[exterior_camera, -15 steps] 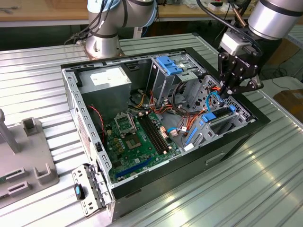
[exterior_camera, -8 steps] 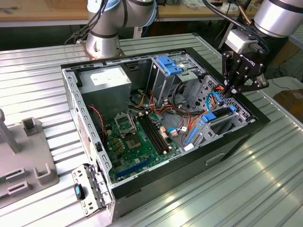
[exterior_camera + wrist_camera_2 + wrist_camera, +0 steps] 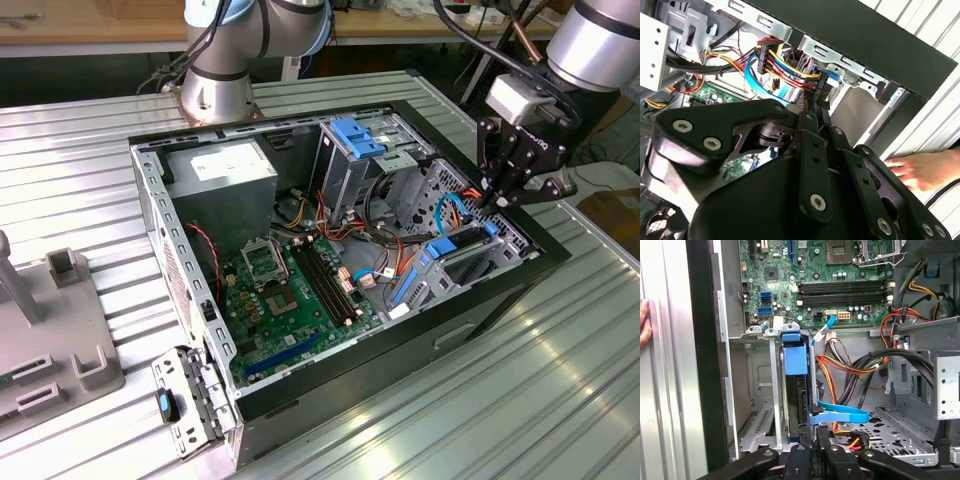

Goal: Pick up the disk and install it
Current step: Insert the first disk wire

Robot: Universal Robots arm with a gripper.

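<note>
Pincer point(image 3: 492, 200): nearly closed, seemingly holding something, close by the disk point(image 3: 794, 362)
Risk: we could snag the blue cable point(image 3: 840, 412) beside it, or jam the disk crooked in its bay

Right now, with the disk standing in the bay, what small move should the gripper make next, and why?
Probably a short, straight push along the slot. The disk stands on edge between the bay's metal rails, with the gripper at one end. Wires and a blue cable lie close beside, so sideways motion could snag them.
</note>
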